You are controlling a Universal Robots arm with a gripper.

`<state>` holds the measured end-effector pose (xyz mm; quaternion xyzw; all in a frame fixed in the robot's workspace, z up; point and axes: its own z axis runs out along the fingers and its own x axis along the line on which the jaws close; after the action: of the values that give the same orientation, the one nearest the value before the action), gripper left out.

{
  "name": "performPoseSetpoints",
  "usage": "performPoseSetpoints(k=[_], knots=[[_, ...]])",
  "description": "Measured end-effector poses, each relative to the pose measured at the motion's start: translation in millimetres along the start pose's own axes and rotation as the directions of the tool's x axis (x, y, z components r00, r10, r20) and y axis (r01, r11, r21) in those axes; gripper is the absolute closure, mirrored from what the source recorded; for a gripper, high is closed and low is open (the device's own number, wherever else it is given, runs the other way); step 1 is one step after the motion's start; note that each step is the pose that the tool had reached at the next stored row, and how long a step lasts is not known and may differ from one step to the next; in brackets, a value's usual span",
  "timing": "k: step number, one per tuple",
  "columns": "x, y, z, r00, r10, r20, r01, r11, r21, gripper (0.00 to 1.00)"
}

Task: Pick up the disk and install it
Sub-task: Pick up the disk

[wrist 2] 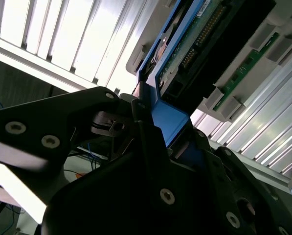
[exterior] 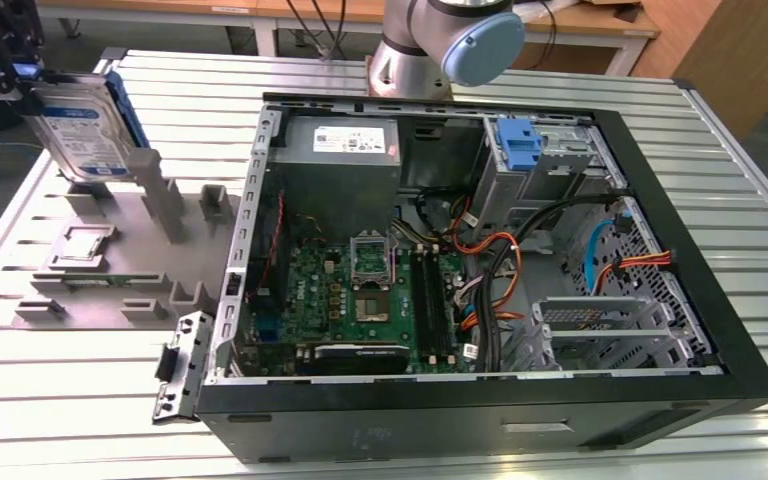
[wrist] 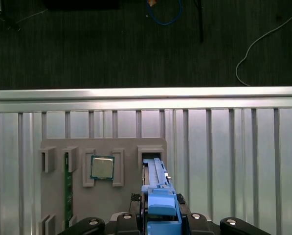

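The disk (exterior: 81, 128), a silver-grey hard drive with a white and blue label in a blue carrier, stands upright at the exterior view's far left, over the grey fixture plate (exterior: 91, 275). My gripper (exterior: 31, 85) is shut on its upper end. In the first wrist view the disk (wrist: 157, 188) is seen edge-on, with the gripper (wrist: 161, 223) clamping the blue carrier just above the fixture's narrow slot (wrist: 150, 155). The second wrist view shows the blue carrier (wrist 2: 168, 115) pinched between the dark fingers (wrist 2: 146, 137), with the drive's circuit board (wrist 2: 199, 34) beyond it.
An open computer case (exterior: 704, 300) lies on the slatted metal table (exterior: 64, 400), showing the motherboard (exterior: 357, 290) and loose cables. A lone blue bracket (exterior: 522, 140) sits in its drive bay. The fixture holds a processor chip (wrist: 102, 167) and a green memory stick (wrist: 66, 188). The arm's base (exterior: 424, 45) stands behind the case.
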<state>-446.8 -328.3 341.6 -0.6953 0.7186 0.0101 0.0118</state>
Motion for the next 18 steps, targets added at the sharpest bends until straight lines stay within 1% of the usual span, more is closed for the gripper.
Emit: performPoseSetpoints(k=[11,18], knots=[[-0.1,0.0,-3.8,1.0000,0.000,0.0001,0.000,1.0000,0.0001,0.64],[-0.1,0.0,-4.6,1.0000,0.000,-0.0001,0.000,1.0000,-0.0001,0.64]])
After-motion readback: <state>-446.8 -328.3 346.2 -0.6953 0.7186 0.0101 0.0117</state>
